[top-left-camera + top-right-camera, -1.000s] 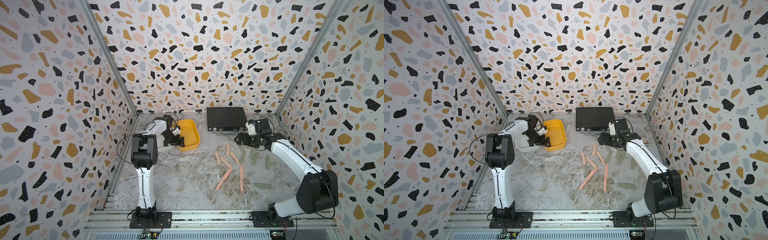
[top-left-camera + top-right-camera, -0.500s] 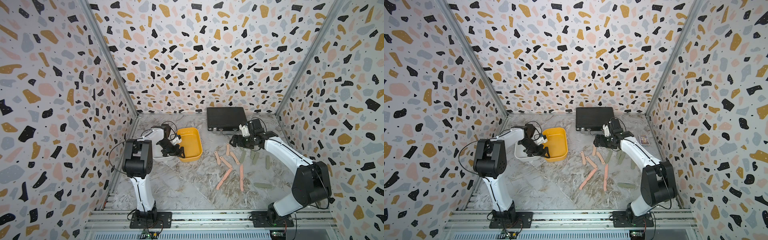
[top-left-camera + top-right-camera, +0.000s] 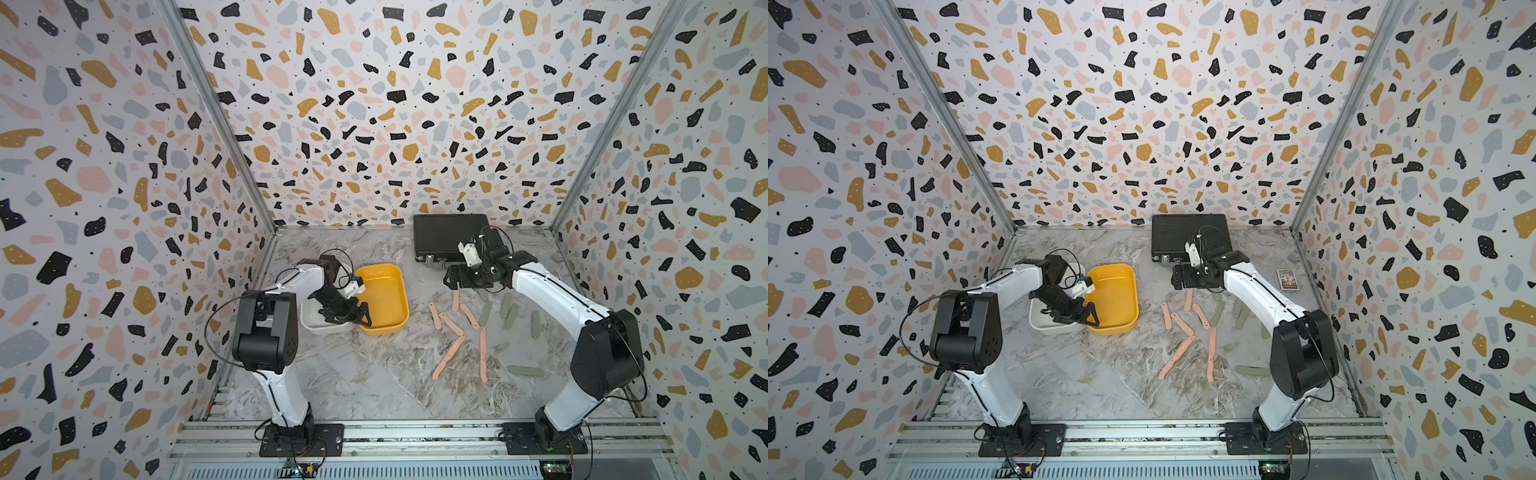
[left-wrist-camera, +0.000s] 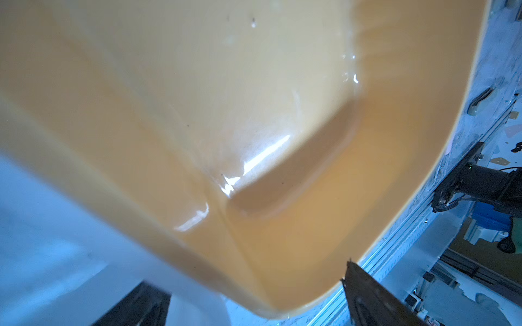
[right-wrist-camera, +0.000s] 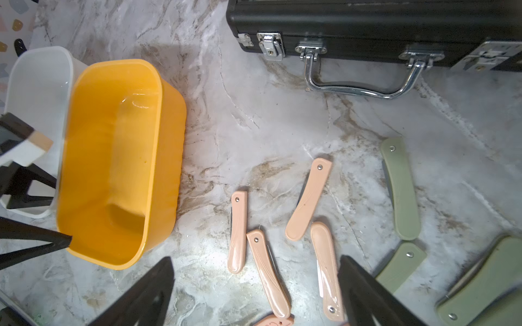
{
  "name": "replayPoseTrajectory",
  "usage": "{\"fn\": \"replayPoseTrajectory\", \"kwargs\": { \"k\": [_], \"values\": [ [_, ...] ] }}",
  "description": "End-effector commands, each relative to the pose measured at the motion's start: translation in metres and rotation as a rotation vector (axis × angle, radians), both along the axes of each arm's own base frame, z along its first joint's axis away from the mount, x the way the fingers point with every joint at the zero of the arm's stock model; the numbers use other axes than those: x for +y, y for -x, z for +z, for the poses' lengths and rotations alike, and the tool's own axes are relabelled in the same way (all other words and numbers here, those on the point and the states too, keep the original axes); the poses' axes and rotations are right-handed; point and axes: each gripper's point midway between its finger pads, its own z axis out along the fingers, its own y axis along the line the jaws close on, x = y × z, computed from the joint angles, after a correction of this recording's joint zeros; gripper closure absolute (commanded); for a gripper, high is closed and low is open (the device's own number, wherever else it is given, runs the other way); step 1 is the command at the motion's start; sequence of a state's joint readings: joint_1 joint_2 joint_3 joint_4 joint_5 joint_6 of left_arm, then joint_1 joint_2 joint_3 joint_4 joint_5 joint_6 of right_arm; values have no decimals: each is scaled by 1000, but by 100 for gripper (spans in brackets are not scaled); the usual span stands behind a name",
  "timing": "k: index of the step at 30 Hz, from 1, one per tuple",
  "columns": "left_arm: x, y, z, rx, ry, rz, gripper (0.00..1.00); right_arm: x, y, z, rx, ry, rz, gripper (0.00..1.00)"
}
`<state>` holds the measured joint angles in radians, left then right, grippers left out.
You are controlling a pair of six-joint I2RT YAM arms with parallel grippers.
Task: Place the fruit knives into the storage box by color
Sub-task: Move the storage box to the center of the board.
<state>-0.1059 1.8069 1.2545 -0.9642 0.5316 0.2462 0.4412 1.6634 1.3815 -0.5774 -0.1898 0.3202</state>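
Mustard-yellow plastic, the yellow tub (image 3: 382, 331), sits flush against the white tub (image 3: 323, 331) on the marbled counter (image 3: 374, 382) in both top views. The left fingers (image 3: 358, 316) hang spread wide over the near end of the seam where the tubs meet, one tip above each tub, gripping nothing. The right fingers (image 3: 453, 279) are also spread and empty. They hover between the black case (image 3: 449, 237) and the scattered knives. The pink knives (image 3: 451, 324) start just under those fingertips and run toward the near edge. The green knives (image 3: 506, 305) lie beside them under the right arm, one apart from the rest (image 3: 525, 370). A small printed card box (image 3: 1287, 279) lies well off to the right of the right fingers. In the left wrist view the yellow tub's glossy inside (image 4: 254, 113) fills the frame. Its rounded corner sits between two dark fingertips (image 4: 372, 299) held well apart, and the white tub is a pale blur (image 4: 56, 254) at the other tip. In the right wrist view two black fingers (image 5: 147, 293) stand wide apart over the counter with two pink knives (image 5: 265, 271) lying flat between them. Two more are just past the tips, and green knives (image 5: 401, 192) lie outside one finger. Outside the other finger are the two tubs (image 5: 166, 169), touching. The case's chrome handle (image 5: 361, 90) is farther ahead.
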Motion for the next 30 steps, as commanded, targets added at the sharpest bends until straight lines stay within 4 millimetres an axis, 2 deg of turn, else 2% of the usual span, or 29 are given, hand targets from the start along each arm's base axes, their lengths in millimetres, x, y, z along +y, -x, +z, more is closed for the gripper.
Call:
{"fn": "replayPoseTrajectory", "kwargs": {
  "k": [1,3,4,6,8,9,11,15,18,20,24,27,30],
  "values": [
    [11,-22,40,-127,-6,56,4,5,3,13,-39,41,18,10],
    [22,-36,72,-206,-2,113,4,11,3,15,-57,42,31,18],
    [28,-43,93,-253,6,151,3,14,3,15,-61,41,32,19],
    [36,-52,133,-340,32,216,3,19,3,16,-67,39,28,14],
    [41,-52,169,-421,64,256,2,28,4,17,-55,20,37,8],
    [40,-47,187,-463,90,255,1,33,5,18,-47,10,48,8],
    [37,-34,211,-530,135,245,0,42,6,21,-30,6,56,8],
    [30,-4,242,-610,198,229,1,58,3,26,-9,2,72,8],
    [22,15,253,-631,255,213,1,71,-1,20,14,9,87,8],
    [14,24,247,-633,307,183,1,80,-3,12,29,18,94,8],
    [6,21,222,-578,399,226,1,93,-2,-5,70,47,97,9],
    [0,20,222,-570,471,240,1,103,1,-12,86,54,114,9],
    [2,22,221,-607,455,242,1,107,-1,-18,84,78,108,10]
  ]
}}
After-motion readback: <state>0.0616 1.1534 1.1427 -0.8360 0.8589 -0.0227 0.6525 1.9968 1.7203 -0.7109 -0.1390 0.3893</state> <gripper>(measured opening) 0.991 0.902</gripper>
